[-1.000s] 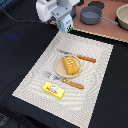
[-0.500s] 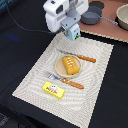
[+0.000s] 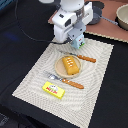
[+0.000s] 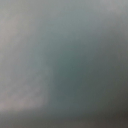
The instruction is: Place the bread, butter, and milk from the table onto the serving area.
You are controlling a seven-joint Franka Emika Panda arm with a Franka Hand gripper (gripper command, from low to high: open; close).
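Note:
The bread (image 3: pixel 70 65) lies on the round tan plate (image 3: pixel 58 69) in the middle of the cream placemat (image 3: pixel 97 95). The butter (image 3: pixel 54 89) lies flat on the placemat near its front edge. My gripper (image 3: pixel 78 44) hangs over the far edge of the placemat, just beyond the plate. It is shut on the milk (image 3: pixel 78 42), a small pale carton held between the fingers; I cannot tell if it touches the mat. The wrist view shows only a blurred grey-teal surface (image 4: pixel 64 64) close to the lens. The black table (image 3: pixel 20 55) lies all around.
A knife (image 3: pixel 83 58) lies beyond the plate and a fork (image 3: pixel 67 81) in front of it, both with orange handles. A reddish-brown board (image 3: pixel 107 30) with a grey pot (image 3: pixel 96 11) and a bowl (image 3: pixel 123 16) stands behind the placemat. A black cable (image 3: pixel 22 30) runs across the table.
My gripper has moved with the milk toward the exterior view's right and closer to the plate, from over the black table to over the placemat's far edge. Bread and butter have not moved.

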